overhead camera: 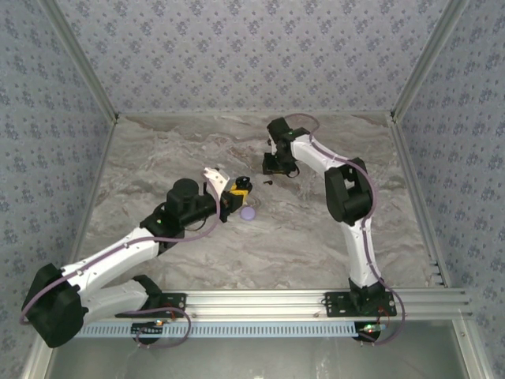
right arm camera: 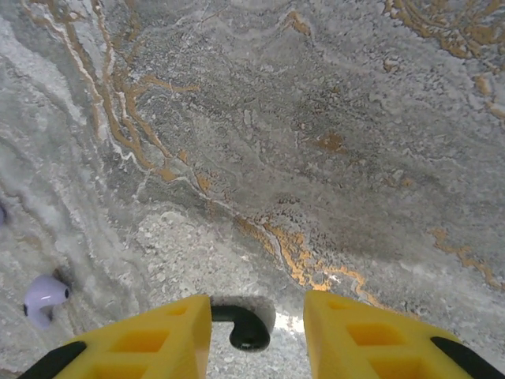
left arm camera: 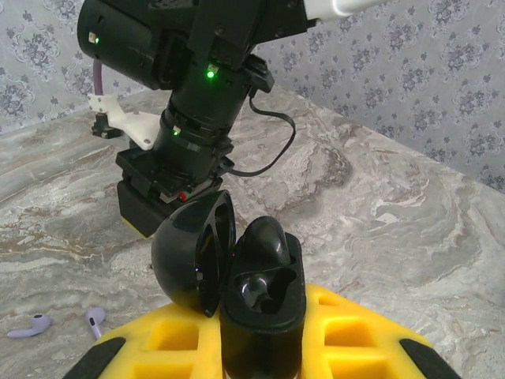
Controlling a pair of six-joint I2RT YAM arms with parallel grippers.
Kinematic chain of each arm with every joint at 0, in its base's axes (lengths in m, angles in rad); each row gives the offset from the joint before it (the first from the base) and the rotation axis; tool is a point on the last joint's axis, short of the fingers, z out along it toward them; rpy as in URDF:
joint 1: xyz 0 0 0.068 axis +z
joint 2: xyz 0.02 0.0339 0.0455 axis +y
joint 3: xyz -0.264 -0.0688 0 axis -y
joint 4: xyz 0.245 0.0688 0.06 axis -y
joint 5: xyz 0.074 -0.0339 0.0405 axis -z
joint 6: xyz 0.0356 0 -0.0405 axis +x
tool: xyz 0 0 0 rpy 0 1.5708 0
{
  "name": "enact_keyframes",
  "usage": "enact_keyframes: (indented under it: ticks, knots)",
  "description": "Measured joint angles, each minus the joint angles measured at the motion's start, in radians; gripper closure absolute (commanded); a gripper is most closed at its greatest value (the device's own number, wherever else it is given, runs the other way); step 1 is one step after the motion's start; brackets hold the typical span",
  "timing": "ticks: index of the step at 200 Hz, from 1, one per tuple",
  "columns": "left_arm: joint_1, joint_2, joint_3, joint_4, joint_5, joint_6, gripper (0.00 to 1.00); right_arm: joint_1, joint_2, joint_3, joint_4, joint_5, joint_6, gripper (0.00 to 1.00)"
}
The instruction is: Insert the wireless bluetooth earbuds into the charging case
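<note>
The marble table has the left gripper near its middle, pressed tight on the black charging case, which is held up with its lid hinged open. Far and right of it, the right gripper stands spread astride one black earbud lying flat (not yet pinched, I think). It looks small and slick, so a skewed squeeze could squirt it away. Lavender earbuds and a lavender puck lie near, easily nudged, and the raised lid may crowd the approach.

charging case: black, upright, lid hinged open leftward
black earbud: stemmed, lying loose on marble table
second earbud: black, apparently seated in case's far well
</note>
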Motion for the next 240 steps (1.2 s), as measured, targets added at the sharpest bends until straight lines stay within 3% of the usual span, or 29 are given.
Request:
enact_keyframes:
  ticks: [103, 240]
  knots:
    - [0.000, 0.000, -0.002, 0.002, 0.000, 0.000, 0.90, 0.038, 0.107, 0.126, -0.102, 0.050, -0.041, 0.68]
    - [0.000, 0.000, -0.002, 0.006, 0.000, 0.000, 0.90, 0.085, 0.112, 0.139, -0.214, 0.148, -0.245, 0.68]
